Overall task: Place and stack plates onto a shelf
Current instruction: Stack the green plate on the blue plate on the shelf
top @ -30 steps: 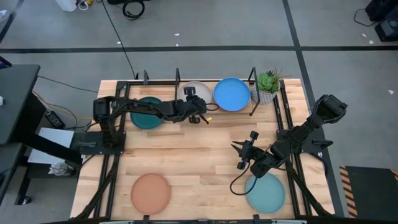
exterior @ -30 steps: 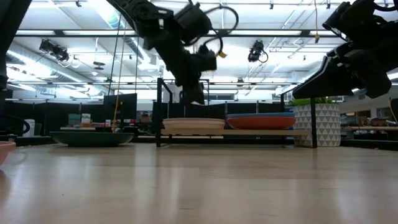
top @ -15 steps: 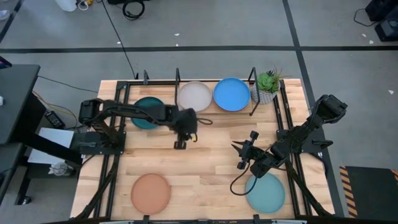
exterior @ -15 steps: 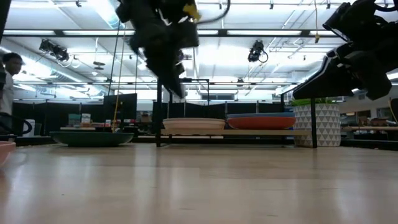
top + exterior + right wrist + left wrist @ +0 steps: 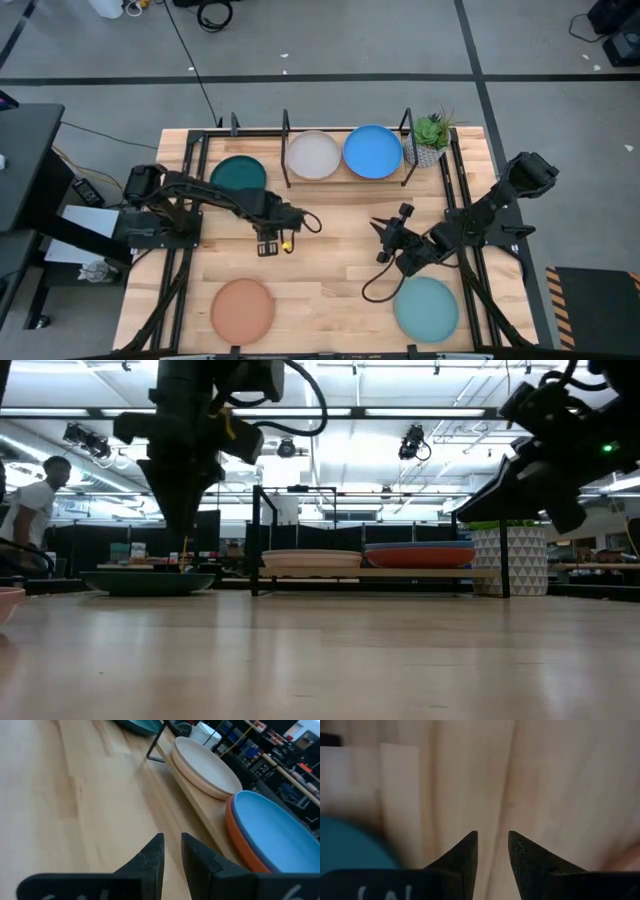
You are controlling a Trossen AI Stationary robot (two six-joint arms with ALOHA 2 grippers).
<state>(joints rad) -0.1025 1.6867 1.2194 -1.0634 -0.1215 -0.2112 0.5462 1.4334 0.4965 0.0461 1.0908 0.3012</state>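
Observation:
The black rod shelf [image 5: 345, 182] stands at the table's far edge. On it rest a cream plate [image 5: 313, 155] and a blue plate [image 5: 373, 150]; the blue one lies on an orange plate [image 5: 239, 839]. A dark teal plate [image 5: 238, 176] lies flat on the table left of the shelf. A terracotta plate [image 5: 242, 308] sits near left and a light aqua plate [image 5: 426, 308] near right. My left gripper [image 5: 268, 246] points straight down over bare wood at mid-table, open and empty [image 5: 492, 845]. My right gripper [image 5: 384, 240] hovers right of centre, aimed toward the shelf, open a little and empty [image 5: 172, 845].
A small green plant [image 5: 430, 135] in a patterned pot stands at the shelf's right end. Black frame rails run along the table's left and right sides. Bare wood lies between the two grippers. In the low view a person [image 5: 35, 510] shows in the room beyond.
My left gripper has drawn back from the cream plate on the shelf toward the table's near and left side, tipping from a slanted reach to pointing straight down over bare wood. The plates have stayed where they were.

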